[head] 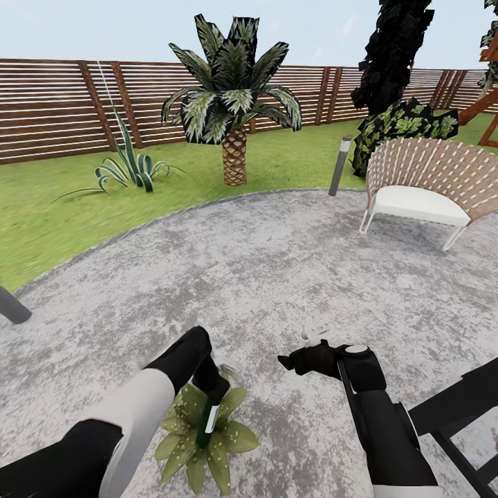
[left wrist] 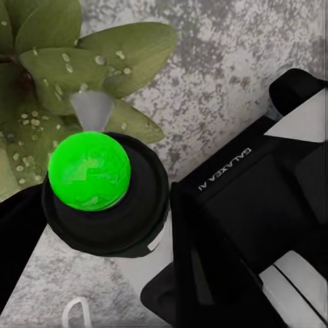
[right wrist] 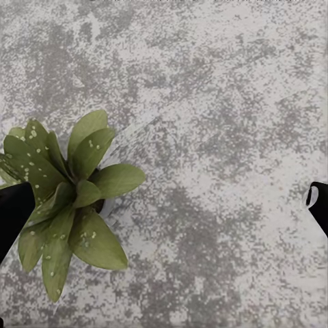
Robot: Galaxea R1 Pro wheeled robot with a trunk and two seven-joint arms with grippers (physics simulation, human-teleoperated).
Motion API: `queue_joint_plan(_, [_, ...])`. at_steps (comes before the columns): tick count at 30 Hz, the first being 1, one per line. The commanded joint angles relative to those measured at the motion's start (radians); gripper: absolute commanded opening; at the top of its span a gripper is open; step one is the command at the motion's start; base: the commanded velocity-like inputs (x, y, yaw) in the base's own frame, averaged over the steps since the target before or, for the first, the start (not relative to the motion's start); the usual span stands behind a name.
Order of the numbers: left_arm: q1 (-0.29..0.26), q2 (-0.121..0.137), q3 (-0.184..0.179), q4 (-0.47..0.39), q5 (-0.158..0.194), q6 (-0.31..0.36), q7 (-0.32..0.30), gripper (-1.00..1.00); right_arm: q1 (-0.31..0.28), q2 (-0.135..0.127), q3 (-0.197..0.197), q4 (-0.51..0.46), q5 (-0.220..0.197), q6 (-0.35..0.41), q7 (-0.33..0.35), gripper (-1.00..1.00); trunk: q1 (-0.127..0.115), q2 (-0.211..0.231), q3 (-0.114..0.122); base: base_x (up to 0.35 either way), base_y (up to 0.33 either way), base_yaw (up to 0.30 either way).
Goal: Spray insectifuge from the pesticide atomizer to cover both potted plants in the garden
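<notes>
One potted plant (head: 197, 443) with broad green leaves stands on the grey paving just in front of me. White droplets speckle the potted plant (right wrist: 68, 198) in the right wrist view. My left gripper (head: 211, 401) hangs right above it, shut on the pesticide atomizer (head: 207, 420). In the left wrist view the atomizer (left wrist: 102, 205) shows a black cap and a bright green button top. A pale spray cone leaves its nozzle toward the wet leaves (left wrist: 102, 48). My right gripper (head: 299, 360) hovers to the plant's right, open and holding nothing, its fingertips (right wrist: 14, 208) far apart.
A wicker chair (head: 422, 187) with a white cushion stands at the right. A grey bollard (head: 339, 166) marks the paving's far edge, another bollard (head: 12, 306) the left edge. A palm (head: 234, 104) and a spiky agave (head: 131, 169) grow on the lawn before the slat fence (head: 55, 104).
</notes>
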State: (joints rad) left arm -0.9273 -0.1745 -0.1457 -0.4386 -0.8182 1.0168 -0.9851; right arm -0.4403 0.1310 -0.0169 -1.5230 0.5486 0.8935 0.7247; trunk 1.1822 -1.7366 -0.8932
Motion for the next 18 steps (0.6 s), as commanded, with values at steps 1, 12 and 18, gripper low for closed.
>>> queue_joint_plan(1, [0.0,0.0,-0.002,0.003,-0.01,0.004,-0.01,-1.0,-0.001,0.001,-0.002,-0.001,0.01,0.002,0.01,1.0,0.0,0.0,-0.001,0.0,0.0,0.0])
queue_joint_plan(12, [-0.002,0.0,-0.002,0.026,-0.008,0.005,-0.065,-1.0,0.0,0.001,-0.002,-0.002,0.01,0.002,0.01,1.0,0.0,0.0,-0.001,0.0,0.0,0.0])
queue_joint_plan(18, [-0.007,0.0,-0.002,0.026,-0.009,0.005,-0.138,-1.0,0.0,0.001,-0.002,-0.002,0.009,0.002,0.01,1.0,0.0,0.0,-0.001,0.0,0.0,0.0])
